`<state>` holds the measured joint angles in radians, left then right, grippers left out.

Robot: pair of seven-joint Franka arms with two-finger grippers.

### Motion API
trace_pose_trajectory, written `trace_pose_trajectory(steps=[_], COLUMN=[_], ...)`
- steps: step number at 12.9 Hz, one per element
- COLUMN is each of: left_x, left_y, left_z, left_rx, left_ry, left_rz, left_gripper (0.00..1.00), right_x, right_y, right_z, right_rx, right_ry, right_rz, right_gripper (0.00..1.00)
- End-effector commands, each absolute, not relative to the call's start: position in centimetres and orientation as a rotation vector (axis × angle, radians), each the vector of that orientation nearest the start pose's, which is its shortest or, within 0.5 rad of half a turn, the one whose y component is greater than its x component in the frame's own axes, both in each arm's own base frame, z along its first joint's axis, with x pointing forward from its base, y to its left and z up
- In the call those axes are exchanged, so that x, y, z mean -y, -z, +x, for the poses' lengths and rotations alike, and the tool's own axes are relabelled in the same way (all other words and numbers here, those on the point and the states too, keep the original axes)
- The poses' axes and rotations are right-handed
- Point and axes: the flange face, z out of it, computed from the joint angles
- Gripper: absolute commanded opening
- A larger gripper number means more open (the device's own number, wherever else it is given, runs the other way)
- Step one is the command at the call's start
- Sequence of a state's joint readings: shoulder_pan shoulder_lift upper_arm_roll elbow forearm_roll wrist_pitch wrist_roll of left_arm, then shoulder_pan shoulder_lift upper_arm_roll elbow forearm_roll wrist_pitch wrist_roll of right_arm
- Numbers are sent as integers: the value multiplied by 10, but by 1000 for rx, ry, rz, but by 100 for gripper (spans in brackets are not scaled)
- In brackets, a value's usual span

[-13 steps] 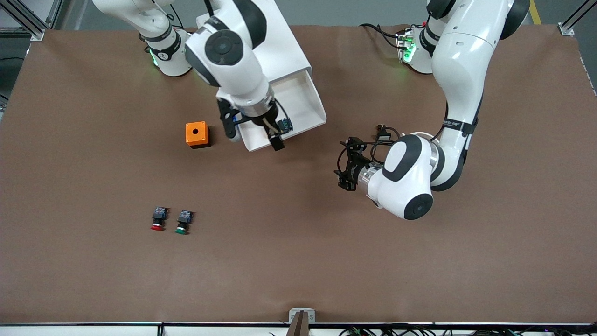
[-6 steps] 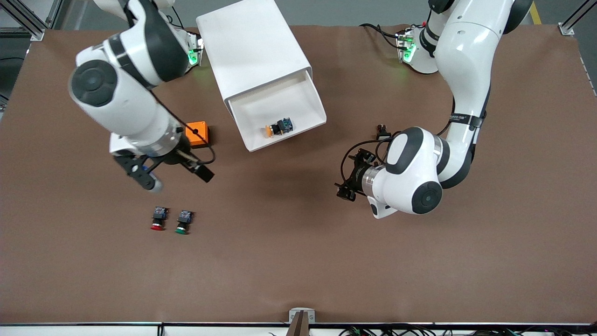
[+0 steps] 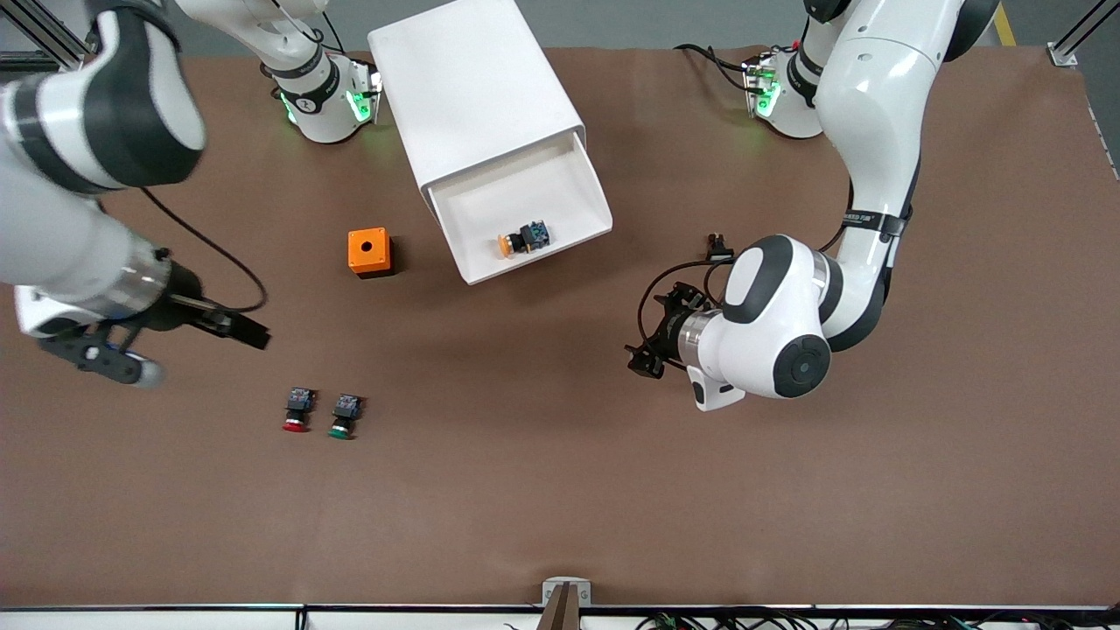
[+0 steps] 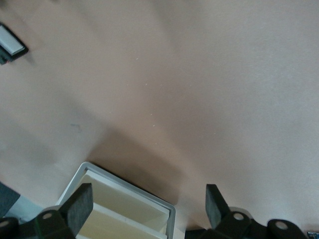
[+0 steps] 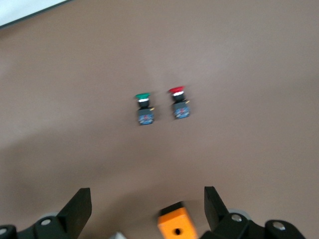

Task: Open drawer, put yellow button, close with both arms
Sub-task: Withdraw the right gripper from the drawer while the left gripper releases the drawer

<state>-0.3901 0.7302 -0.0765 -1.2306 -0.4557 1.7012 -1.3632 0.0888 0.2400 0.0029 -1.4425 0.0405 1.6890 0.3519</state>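
Right hand (image 3: 171, 346) swung clear toward its desk end, spread and empty; left hand (image 3: 654, 331) spread, waiting beside open drawer (image 3: 560, 179) holding yellow button (image 3: 522, 238), ready for closing.

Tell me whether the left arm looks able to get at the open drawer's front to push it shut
Probably yes. The left gripper hovers with its jaws open over bare table, toward the left arm's end, near the drawer. Nothing lies between them. The yellow button sits inside, below the rim.
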Motion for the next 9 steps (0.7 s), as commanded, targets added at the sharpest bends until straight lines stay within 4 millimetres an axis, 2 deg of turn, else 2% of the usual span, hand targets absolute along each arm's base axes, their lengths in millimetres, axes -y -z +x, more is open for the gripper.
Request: trace_pose_trajectory(steps=[1, 2, 3, 4, 5, 8, 9], left_x=[360, 365, 367, 369, 379, 411, 428], left_y=[-336, -338, -363, -373, -379, -379, -377], left_z=[624, 621, 619, 620, 617, 602, 594], left_rx=[1402, 1342, 1273, 1210, 1128, 871, 805], left_ry=[-754, -716, -662, -622, -587, -420, -343], left_rz=[-2801, -2829, -2903, -2977, -3046, -3141, -3149], left_gripper=[99, 99, 99, 99, 99, 99, 99], right_x=[-26, -13, -8, -5, -3, -1, -1], right_y=[-592, -602, -605, -611, -617, -639, -644], right_z=[608, 603, 595, 584, 575, 554, 549], right_rx=[-117, -89, -98, -103, -102, -101, -103], right_ry=[41, 62, 68, 80, 90, 120, 113], right_rz=[-3093, -3103, -3105, -3109, -3125, -3134, -3133], right_gripper=[100, 100, 100, 100, 100, 100, 100])
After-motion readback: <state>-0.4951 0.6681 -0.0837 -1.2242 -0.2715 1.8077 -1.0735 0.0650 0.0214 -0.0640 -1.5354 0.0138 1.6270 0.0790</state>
